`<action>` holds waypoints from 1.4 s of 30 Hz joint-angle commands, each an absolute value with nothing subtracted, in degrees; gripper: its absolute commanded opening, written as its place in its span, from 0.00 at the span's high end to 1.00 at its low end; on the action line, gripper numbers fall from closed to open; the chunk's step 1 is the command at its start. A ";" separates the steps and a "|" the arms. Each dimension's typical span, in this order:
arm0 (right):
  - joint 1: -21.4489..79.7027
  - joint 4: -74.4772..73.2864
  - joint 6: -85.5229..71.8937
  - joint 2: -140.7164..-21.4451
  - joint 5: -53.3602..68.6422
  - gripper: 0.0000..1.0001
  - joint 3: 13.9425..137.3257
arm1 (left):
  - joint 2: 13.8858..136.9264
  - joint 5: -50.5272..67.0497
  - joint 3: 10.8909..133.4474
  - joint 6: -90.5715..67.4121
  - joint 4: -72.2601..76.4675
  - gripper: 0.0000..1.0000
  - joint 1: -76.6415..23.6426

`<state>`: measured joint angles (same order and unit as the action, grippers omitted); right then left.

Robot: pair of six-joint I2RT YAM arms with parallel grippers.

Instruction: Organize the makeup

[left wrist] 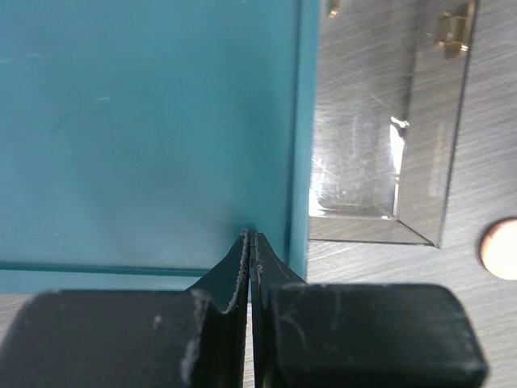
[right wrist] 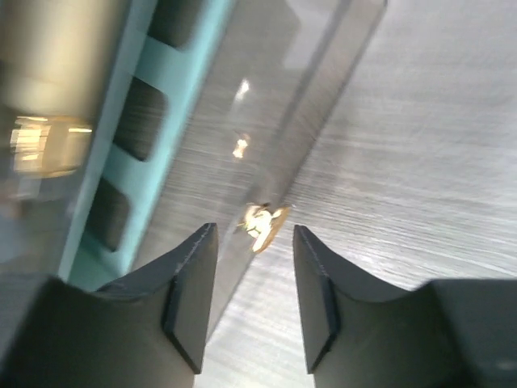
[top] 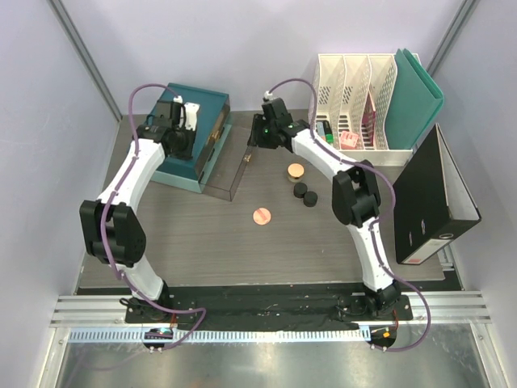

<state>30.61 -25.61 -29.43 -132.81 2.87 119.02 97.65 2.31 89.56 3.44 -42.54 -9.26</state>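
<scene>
Fingertips of my left gripper (left wrist: 250,241) are pressed flat together with nothing between them, poised over the near right corner of the teal case (left wrist: 145,121) at the back left of the table (top: 323,250). On my other side, the right gripper (right wrist: 254,228) has its two dark fingers standing apart, one on each side of the free edge of the clear drawer (right wrist: 291,81). That drawer is pulled out to the right of the case. A small gold latch (right wrist: 260,222) on the drawer's edge sits in the gap between these fingers, and I cannot tell whether either finger touches it. The right wrist view also shows the teal inner tray of the case with dark compartments, and a pale blurred shape above it that I cannot identify. Four pieces of makeup lie loose on the table, right of the drawer and well apart from both grippers. They are a round pink compact (top: 261,216) nearest the middle, a tan jar (top: 296,171) further back, and two black jars (top: 300,190) (top: 309,200) just beside each other in front of the tan one. At the back right stand white file holders (top: 355,89) with a green folder (top: 420,89) leaning beside them. A black binder (top: 432,202) lies along the table's right edge.
</scene>
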 commanded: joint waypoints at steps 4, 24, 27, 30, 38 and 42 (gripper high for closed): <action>30.50 -29.25 -20.49 -116.38 -5.17 0.44 113.22 | 100.28 -3.42 92.63 3.78 -44.56 1.00 -8.61; 29.80 -40.87 -16.87 -118.82 -17.76 0.10 102.12 | 111.62 -0.35 102.92 3.52 -47.81 1.00 -7.03; 29.80 -41.83 -17.58 -122.51 -17.84 0.10 104.41 | 111.62 -0.26 102.48 3.43 -47.55 1.00 -6.77; 29.71 -43.15 -18.28 -125.23 -18.28 0.10 105.91 | 111.62 2.01 102.66 3.86 -47.81 0.60 -6.59; 28.04 -42.72 -20.48 -126.04 -17.84 0.10 103.01 | 111.18 0.70 103.09 4.48 -47.64 0.00 -6.42; 26.99 -40.96 -20.92 -125.77 -18.11 0.11 101.78 | 111.01 0.35 103.53 4.31 -46.94 0.00 -6.33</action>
<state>28.12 -42.54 -19.49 -126.80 -17.15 102.41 109.60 0.25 104.05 3.44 -42.57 -6.24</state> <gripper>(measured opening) 0.898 0.994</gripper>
